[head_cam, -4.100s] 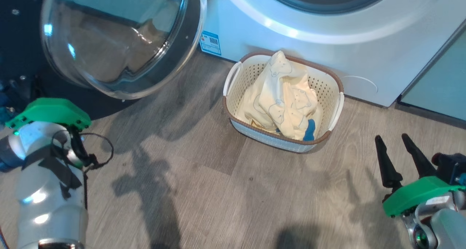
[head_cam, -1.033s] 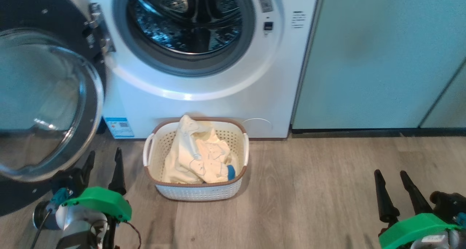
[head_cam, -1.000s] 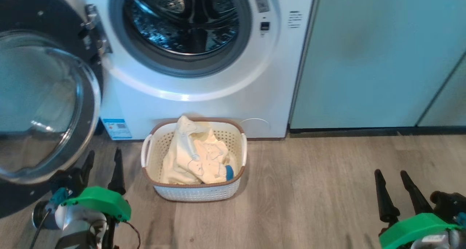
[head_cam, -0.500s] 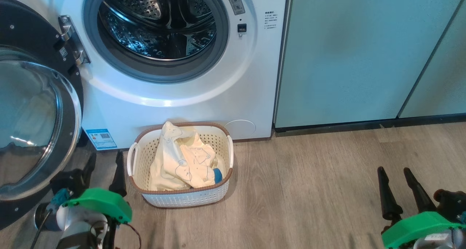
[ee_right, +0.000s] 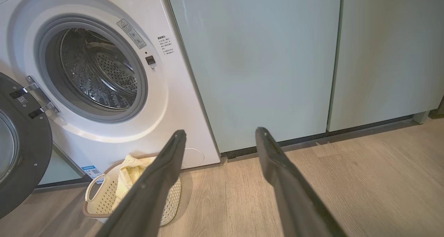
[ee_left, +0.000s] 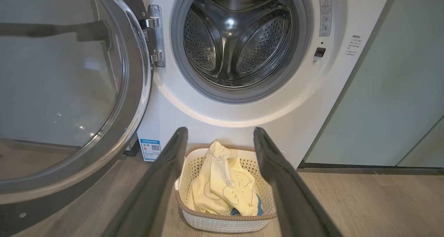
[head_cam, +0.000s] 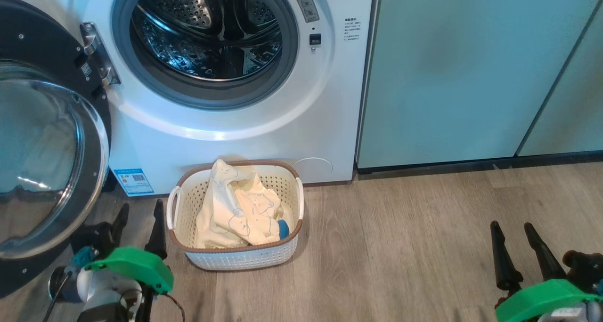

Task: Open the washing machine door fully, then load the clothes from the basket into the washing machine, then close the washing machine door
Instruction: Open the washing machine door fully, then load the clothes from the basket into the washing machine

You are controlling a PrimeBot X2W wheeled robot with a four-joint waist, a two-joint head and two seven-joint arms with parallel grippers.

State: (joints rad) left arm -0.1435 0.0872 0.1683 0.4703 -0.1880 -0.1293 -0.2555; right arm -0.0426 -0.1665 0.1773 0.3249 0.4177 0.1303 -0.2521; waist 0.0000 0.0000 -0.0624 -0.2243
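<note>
Clothes (head_cam: 235,213) unmoved in basket (head_cam: 241,261), view higher

pale green cabinet panels (head_cam: 447,72), wood-look floor (head_cam: 400,246)

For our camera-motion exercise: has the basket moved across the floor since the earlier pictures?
No. The basket still sits before the washing machine, between its blue sticker and round cover; the camera shifted.
</note>
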